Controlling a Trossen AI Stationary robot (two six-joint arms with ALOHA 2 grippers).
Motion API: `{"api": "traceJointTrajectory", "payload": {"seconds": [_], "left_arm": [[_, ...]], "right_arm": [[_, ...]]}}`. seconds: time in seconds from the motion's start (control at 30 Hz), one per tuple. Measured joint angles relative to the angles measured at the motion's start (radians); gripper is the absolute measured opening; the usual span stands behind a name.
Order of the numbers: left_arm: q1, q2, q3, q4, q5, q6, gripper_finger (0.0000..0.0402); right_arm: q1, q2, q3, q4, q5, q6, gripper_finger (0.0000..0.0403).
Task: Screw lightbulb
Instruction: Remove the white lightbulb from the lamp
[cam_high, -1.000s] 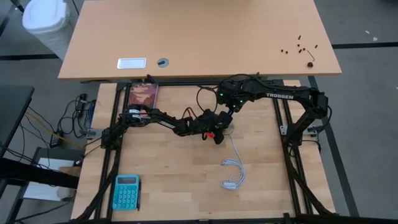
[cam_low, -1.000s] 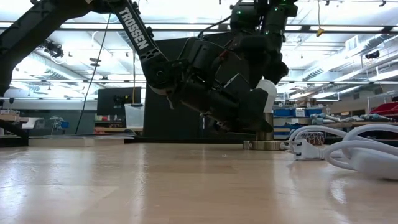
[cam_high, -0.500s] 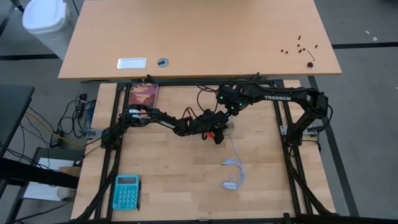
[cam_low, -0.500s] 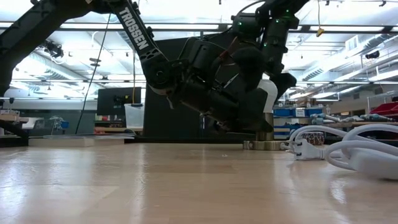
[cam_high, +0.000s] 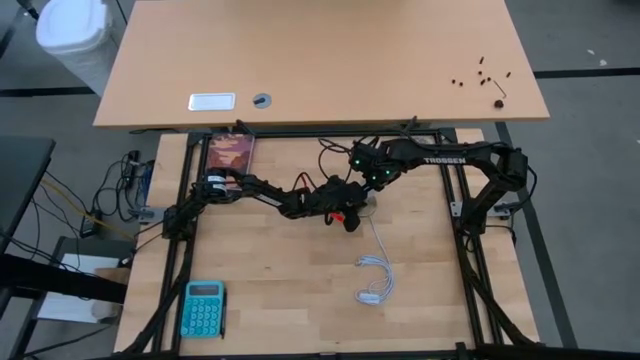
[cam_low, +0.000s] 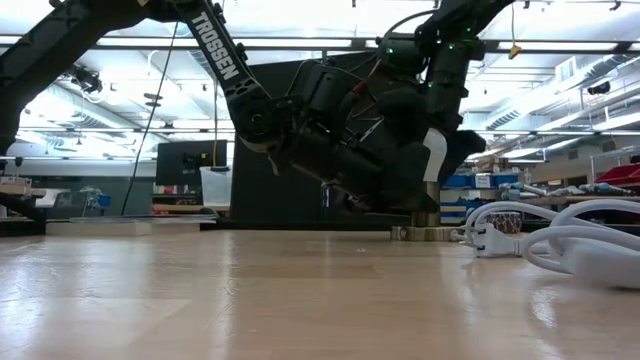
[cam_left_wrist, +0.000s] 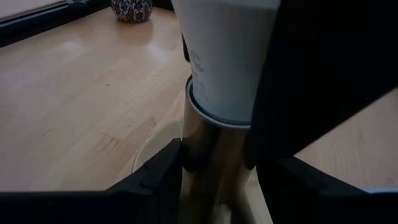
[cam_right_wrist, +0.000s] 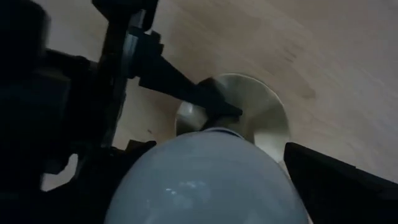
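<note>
Bulb stands upright, long axis vertical, base seated in the brass socket. Socket stem is pinched low by the left gripper. Right gripper is poised directly above the dome, fingers spread around it, nearer for turning.

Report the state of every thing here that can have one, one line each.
lightbulb, upright, base seated in the socket; how far it is screwed in cannot be told
socket, standing on the table, stem clamped
left gripper, shut on the socket's stem
right gripper, down over the lightbulb's dome; grip cannot be told
white cable, lying in loose loops on the table
calculator, lying flat, face up
</note>
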Motion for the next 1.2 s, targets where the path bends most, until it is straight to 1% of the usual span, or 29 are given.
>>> {"api": "traceJointTrajectory", "payload": {"seconds": [0.23,0.43,0.57,0.67,0.77,0.83,1.03,1.2], "left_arm": [[0.0,0.0,0.0,0.0,0.001,0.0,0.0186],[0.0,0.0,0.0,0.0,0.001,-0.001,0.0186],[0.0,0.0,0.0,0.0,0.0,-0.001,0.0186],[0.0,0.0,0.0,0.0,0.0,0.0,0.0186],[0.0,0.0,0.0,0.0,0.0,0.0,0.0186],[0.0,0.0,0.0,0.0,0.0,0.0,0.0186],[0.0,0.0,0.0,-0.001,0.0,0.002,0.0186],[0.0,0.0,0.0,-0.002,-0.001,0.0,0.0186]], "right_arm": [[0.001,-0.004,-0.02,0.059,-0.005,-0.027,0.0297],[0.0,-0.003,-0.021,0.065,-0.015,-0.031,0.0252],[0.0,-0.003,-0.021,0.06,-0.015,-0.058,0.0249],[-0.001,-0.002,-0.021,0.057,-0.02,-0.125,0.0253],[-0.005,-0.001,-0.022,0.05,-0.031,-0.226,0.0265],[-0.007,-0.001,-0.022,0.049,-0.044,-0.324,0.0265],[-0.008,-0.001,-0.023,0.061,-0.086,-0.764,0.0255],[-0.008,0.002,-0.012,0.059,-0.103,-1.111,0.027]]}}
